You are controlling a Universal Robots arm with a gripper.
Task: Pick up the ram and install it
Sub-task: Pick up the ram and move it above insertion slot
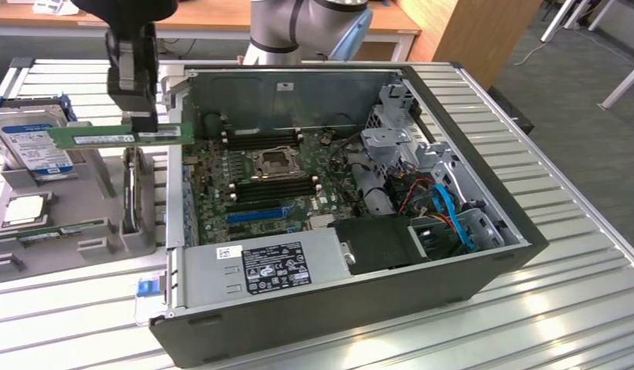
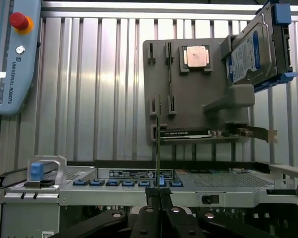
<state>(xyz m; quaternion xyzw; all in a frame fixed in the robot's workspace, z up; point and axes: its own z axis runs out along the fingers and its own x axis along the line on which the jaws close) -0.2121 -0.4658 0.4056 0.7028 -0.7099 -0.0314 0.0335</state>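
- So, the fingers (image 1: 143, 117) are pinched almost fully shut on the ram (image 1: 91, 136). They hold it by its top edge, a little to one side of the middle.
- The ram hangs in the air and lies level. It is above the gray tray (image 1: 91, 235) and just beside the open computer case (image 1: 482, 254) (on the exterior view's left of it).
- In the wrist view the ram (image 2: 159, 129) is seen edge-on, like a thin line.
- I think the ram is light and stiff, but easy to break. It is thin, so it could snap if bent.
- The little chips should not be squeezed (the long edges look like the safe places to hold).
- On the tray sit a hard drive (image 1: 29, 142) and a square chip (image 1: 24, 210). The tray rests on the metal desk (image 1: 564, 308).
- The case wall (image 1: 175, 154) stands between the ram and the motherboard (image 1: 296, 173).
- The black memory slots (image 1: 264, 141) sit down inside the case.
- Cables (image 1: 451, 212) are well apart from the slots.
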